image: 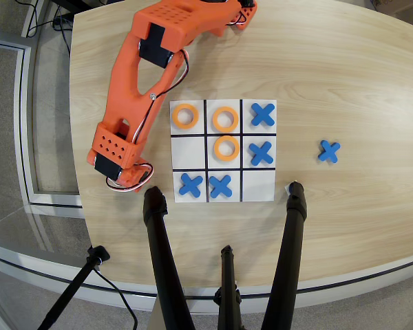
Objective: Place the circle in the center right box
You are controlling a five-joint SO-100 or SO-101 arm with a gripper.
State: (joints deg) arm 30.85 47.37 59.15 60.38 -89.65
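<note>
The white 3x3 board (257, 192) lies in the middle of the table. Three orange rings lie on it: one in the top-left cell (185, 116), one in the top-middle cell (225, 119) and one in the central cell (226, 148). The middle-row cell of the left column (188, 152) is empty. The orange arm reaches down from the top, and my gripper (126, 177) hangs left of the board, beside its bottom-left corner. The arm's own body hides its fingers. I cannot tell whether it holds a ring.
Blue X pieces lie in the top-right (263, 114), middle-right (261, 152), bottom-left (191, 185) and bottom-middle (220, 185) cells. One more X (328, 151) lies on the table right of the board. Black tripod legs (162, 254) (289, 240) rise along the front edge.
</note>
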